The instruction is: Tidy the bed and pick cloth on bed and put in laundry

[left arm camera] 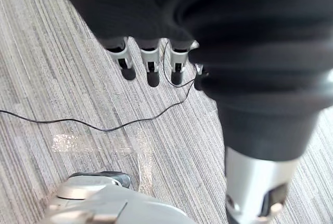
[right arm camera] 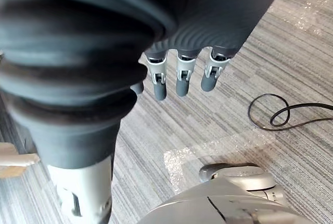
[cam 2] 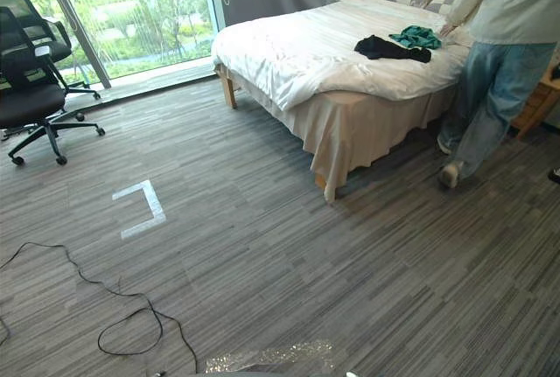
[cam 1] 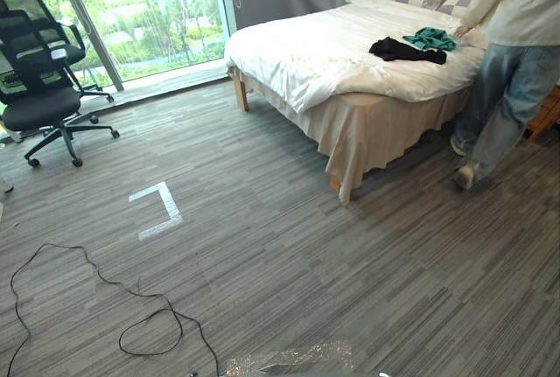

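Black cloth (cam 1: pixel 408 50), teal cloth (cam 1: pixel 430 38) on bed (cam 1: pixel 306 53) — soft, light, to be pinched mid-bunch; far beyond left robot hand (left arm camera: pixel 151 65), right robot hand (right arm camera: pixel 182 76) — both slack, empty.

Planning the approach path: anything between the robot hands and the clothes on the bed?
Yes: a person stands beside the bed, leaning in right by the teal cloth and black cloth. Nothing else visible stands on the carpet before the bed. Left robot hand and right robot hand hang open over it.

Left robot hand (left arm camera: pixel 150 67), right robot hand (right arm camera: pixel 182 76) — fingers relaxed, empty
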`<state>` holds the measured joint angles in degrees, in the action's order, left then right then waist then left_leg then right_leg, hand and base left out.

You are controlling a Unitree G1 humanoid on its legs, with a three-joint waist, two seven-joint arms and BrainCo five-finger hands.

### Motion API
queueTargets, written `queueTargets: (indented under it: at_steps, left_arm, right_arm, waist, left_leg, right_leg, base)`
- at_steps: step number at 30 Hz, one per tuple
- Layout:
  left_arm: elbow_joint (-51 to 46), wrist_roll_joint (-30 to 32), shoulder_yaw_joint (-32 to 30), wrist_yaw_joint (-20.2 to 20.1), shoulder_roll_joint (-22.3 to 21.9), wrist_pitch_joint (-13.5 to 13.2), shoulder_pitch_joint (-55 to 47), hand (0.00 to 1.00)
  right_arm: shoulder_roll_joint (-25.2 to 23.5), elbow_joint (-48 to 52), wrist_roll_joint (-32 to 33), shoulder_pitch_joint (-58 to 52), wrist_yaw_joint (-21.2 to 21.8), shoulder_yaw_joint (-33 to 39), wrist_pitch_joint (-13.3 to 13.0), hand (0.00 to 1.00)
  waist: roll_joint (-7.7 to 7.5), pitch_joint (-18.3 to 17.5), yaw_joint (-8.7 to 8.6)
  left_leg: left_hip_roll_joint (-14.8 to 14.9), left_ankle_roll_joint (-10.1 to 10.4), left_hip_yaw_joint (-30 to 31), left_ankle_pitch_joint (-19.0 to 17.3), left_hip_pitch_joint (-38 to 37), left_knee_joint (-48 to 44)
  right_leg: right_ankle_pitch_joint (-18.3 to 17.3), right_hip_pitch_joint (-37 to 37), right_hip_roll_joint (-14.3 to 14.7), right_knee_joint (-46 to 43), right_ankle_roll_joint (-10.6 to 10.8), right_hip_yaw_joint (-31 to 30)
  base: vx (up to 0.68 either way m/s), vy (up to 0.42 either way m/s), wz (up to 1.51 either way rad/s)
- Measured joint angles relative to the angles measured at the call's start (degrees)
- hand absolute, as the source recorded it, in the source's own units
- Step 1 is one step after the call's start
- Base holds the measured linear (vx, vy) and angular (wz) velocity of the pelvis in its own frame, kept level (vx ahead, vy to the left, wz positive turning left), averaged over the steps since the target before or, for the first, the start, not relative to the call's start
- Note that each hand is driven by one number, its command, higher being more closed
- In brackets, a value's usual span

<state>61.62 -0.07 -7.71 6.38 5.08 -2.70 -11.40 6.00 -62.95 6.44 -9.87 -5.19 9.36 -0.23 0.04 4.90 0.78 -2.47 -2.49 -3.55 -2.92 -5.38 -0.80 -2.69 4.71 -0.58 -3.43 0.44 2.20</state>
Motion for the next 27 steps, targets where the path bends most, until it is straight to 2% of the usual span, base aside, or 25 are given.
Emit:
queueTargets:
  at_steps: [9, 15, 18, 20, 21, 22, 25, 27]
  left_arm:
    - [1.00, 3.22, 0.83, -1.13, 0.50, -0.26, 1.25, 0.00]
    - [0.96, 5.42, 3.54, -1.39, 1.36, -0.31, 2.30, 0.00]
    - [0.96, 5.59, 5.21, -1.43, 2.57, -0.28, 3.72, 0.00]
    - [0.93, 5.62, 5.31, -1.38, 3.35, -0.29, 4.16, 0.00]
    - [0.93, 5.61, 5.32, -1.34, 3.59, -0.28, 4.34, 0.00]
    - [0.95, 5.64, 5.36, -1.30, 3.59, -0.18, 4.33, 0.00]
    - [0.96, 5.64, 5.43, -1.30, 3.61, -0.02, 4.37, 0.00]
    - [1.26, 5.61, 5.42, -1.33, 3.57, 0.02, 4.93, 0.00]
  right_arm:
    - [-0.11, -0.99, -0.11, 1.34, 0.12, 0.33, -0.53, 0.00]
    - [-0.16, -0.96, -0.98, 2.35, 0.40, 0.28, -0.53, 0.00]
    - [-0.44, -0.90, -2.61, 3.77, 0.45, -0.33, -0.49, 0.00]
    - [-1.06, -0.68, -2.57, 4.08, 0.45, -0.31, -0.54, 0.00]
    - [-1.24, -0.31, -2.58, 4.29, 0.45, -0.30, -0.54, 0.00]
    - [-1.25, -0.14, -2.56, 4.50, 0.44, -0.29, -0.54, 0.00]
    - [-1.31, 0.31, -2.50, 4.39, 0.42, -0.24, -0.58, 0.00]
    - [-1.37, 0.34, -2.39, 4.56, 0.43, 0.29, -0.64, 0.00]
  waist:
    - [-0.26, 2.26, 0.03]
    - [-0.59, 3.83, 0.01]
    - [-1.27, 5.66, 0.03]
    - [-2.48, 7.07, 0.00]
    - [-2.78, 7.69, 0.02]
    - [-2.70, 7.75, -0.03]
    - [-2.57, 7.71, -0.27]
    - [-2.33, 7.74, -0.87]
  left_leg:
    - [-0.58, 0.06, -0.02, 1.16, -5.64, 4.94]
    - [-0.52, 0.08, -1.11, 1.11, -6.31, 5.63]
    - [-0.87, -0.19, -1.66, 0.25, -4.93, 4.52]
    - [-1.43, -0.57, -2.19, -0.04, -4.92, 4.23]
    - [-1.63, -0.87, -2.73, -0.41, -5.38, 4.08]
    - [-1.59, -0.88, -3.32, -0.98, -5.39, 3.78]
    - [-1.56, -0.73, -4.75, -2.22, -6.09, 3.84]
    - [-1.34, -0.49, -5.21, -2.45, -6.25, 3.98]
  right_leg:
    - [-0.60, 4.19, -0.37, 2.48, 0.99, 0.81]
    - [-1.03, 3.30, -0.36, 1.30, 1.54, 0.61]
    - [-4.97, -1.60, -1.14, -6.85, 1.66, 0.67]
    - [-7.73, -4.38, -2.02, -12.23, 2.62, 0.74]
    - [-9.04, -5.42, -2.72, -15.51, 3.76, 1.37]
    - [-9.26, -6.60, -3.27, -18.08, 3.89, 3.07]
    - [-10.37, -7.24, -3.92, -18.98, 2.09, 6.06]
    - [-10.65, -7.57, -4.10, -18.29, 1.59, 7.93]
  base:
    - [0.08, 0.005, 0.00]
    - [0.00, -0.018, -0.07]
    - [-0.06, -0.026, -0.10]
    - [-0.02, -0.024, -0.12]
    - [-0.02, -0.010, -0.26]
    - [-0.02, -0.010, -0.28]
    - [0.01, 0.002, -0.28]
    - [0.07, -0.010, -0.20]
